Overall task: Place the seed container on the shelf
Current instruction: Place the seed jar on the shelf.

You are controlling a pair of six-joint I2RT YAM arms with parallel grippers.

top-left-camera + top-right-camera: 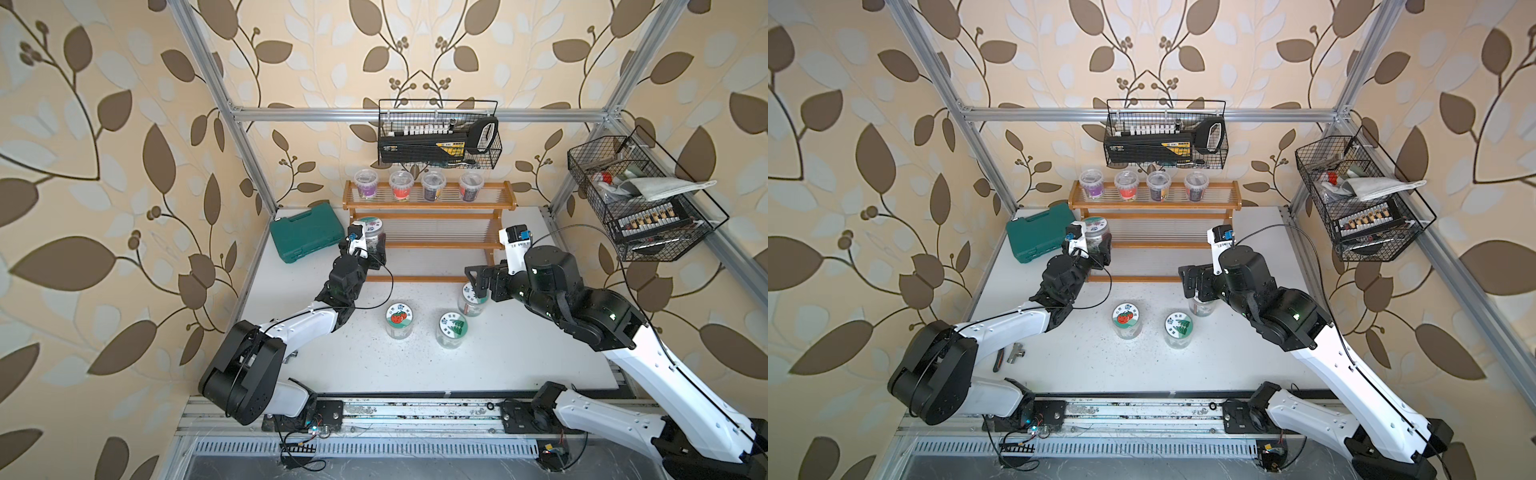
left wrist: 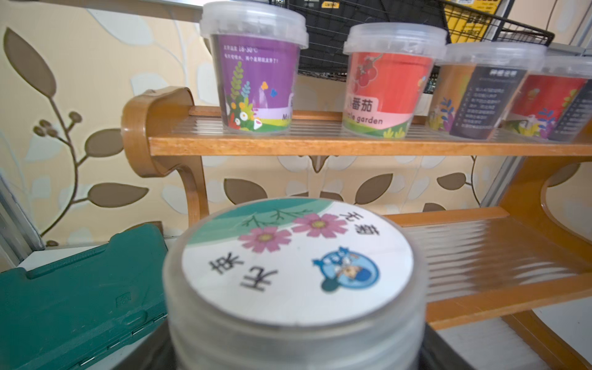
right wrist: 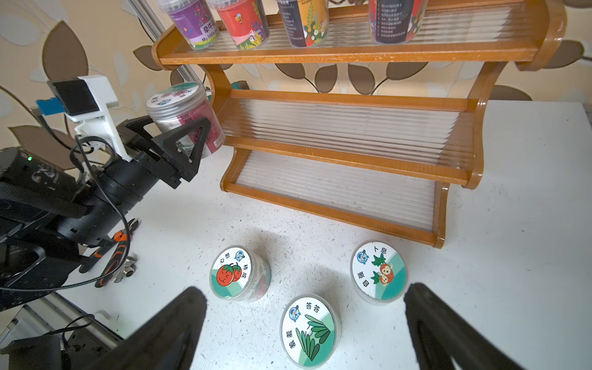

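My left gripper is shut on a clear seed container with a pink-flower lid. It holds the container off the table at the left end of the wooden shelf, about level with the middle tier. Whether the two touch I cannot tell. My right gripper hangs open above three more seed containers on the table: a tomato lid, a leaf lid and a radish lid.
Several lidded cups line the shelf's top tier. A green tool case lies left of the shelf. Black wire baskets hang on the back wall and the right wall. Pliers lie beside my left arm.
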